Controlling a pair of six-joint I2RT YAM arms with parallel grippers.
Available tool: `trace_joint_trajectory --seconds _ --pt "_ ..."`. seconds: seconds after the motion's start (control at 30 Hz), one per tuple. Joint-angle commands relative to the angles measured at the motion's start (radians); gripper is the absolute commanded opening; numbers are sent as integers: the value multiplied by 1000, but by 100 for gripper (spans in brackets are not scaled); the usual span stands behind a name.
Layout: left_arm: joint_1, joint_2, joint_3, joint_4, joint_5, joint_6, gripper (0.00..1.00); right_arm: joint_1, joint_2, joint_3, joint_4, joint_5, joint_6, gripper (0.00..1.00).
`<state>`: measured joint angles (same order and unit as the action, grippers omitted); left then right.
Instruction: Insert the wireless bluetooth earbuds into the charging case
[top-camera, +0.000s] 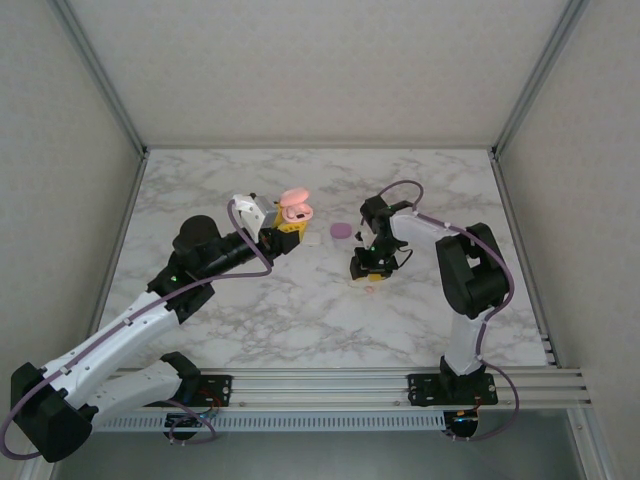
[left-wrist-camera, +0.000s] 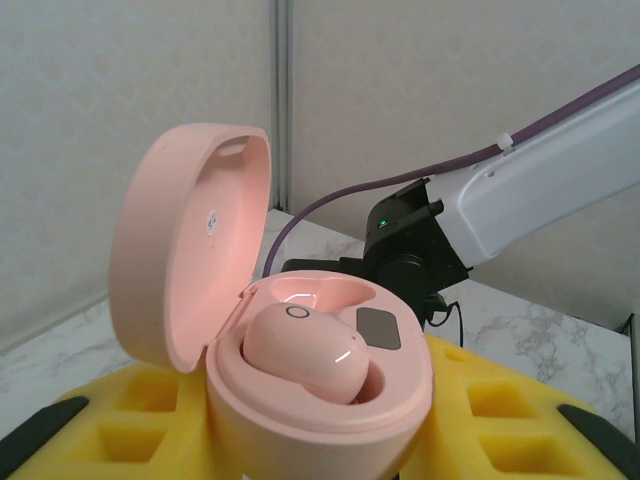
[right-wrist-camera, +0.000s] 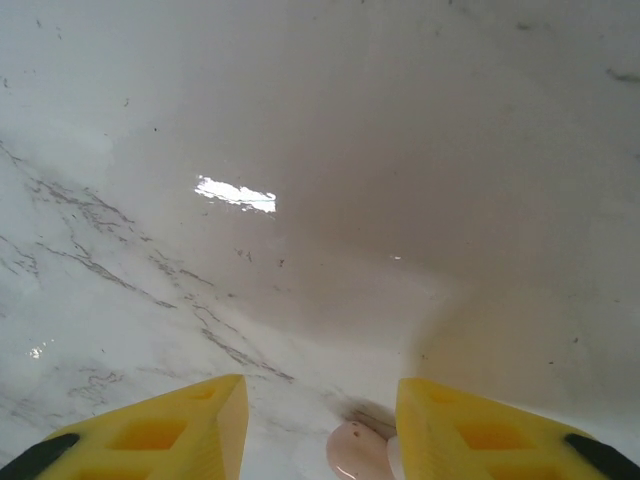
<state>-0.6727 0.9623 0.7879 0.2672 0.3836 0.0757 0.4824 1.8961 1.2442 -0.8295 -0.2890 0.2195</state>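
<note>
Filling the charging case (left-wrist-camera: 320, 405), seemingly halfway.
Left end effector (top-camera: 286, 226) clamps it, first earbud (left-wrist-camera: 300, 350) seated (lid up); right end effector (right-wrist-camera: 318, 400), jaws apart, is beside the second earbud (right-wrist-camera: 358, 452) on the worktop (right-wrist-camera: 300, 130).

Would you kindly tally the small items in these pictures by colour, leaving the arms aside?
Pink: 3 (open charging case, seated earbud, loose earbud)
Purple: 1 (small round item)
White: 1 (small item)
Total: 5
</note>
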Motion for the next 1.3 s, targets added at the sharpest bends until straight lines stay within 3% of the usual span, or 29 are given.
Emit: trace_joint_trajectory --seconds 0.0,0.53,1.0,1.27 --pt "-8 -7 30 7 14 -1 25 5 5 -28 -10 -8 -16 43" --pt "-8 -4 27 13 15 -2 25 6 -91 -96 -40 -13 8 41" --pt "-10 -8 24 16 12 -3 25 70 -33 -25 -67 175 32 38" --pt "-10 -5 27 11 13 -3 25 80 -10 -15 -64 187 19 32"
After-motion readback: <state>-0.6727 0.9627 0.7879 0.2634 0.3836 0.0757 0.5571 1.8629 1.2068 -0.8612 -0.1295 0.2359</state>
